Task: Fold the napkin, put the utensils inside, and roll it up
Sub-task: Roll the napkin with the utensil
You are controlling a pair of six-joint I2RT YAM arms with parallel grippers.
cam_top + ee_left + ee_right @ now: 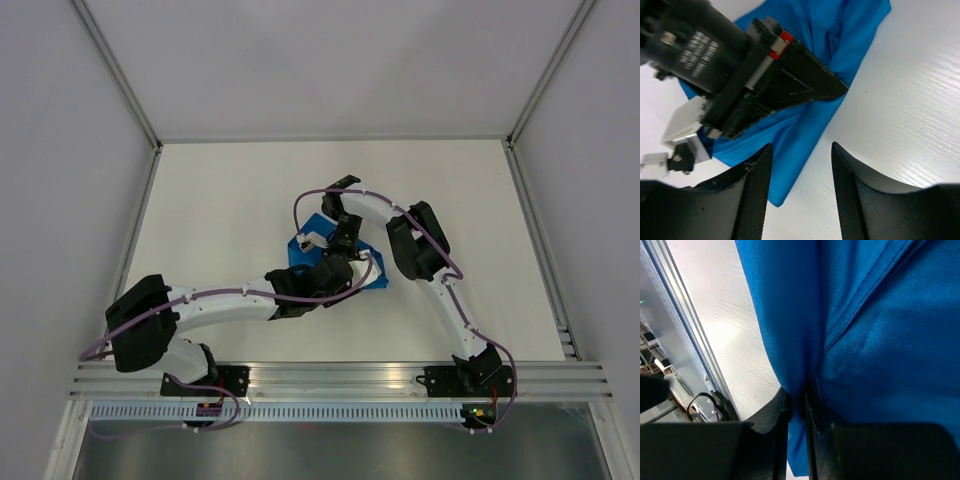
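Napkin (880,340) pinched by right hand (797,405); left hand (801,150) gapes beside it.

A white table (230,210) with a faint streaked grain, framed by metal rails (340,375) — near its middle sits a crumpled bright blue napkin (299,251), one folded edge flat on the surface, the rest bunched upward.
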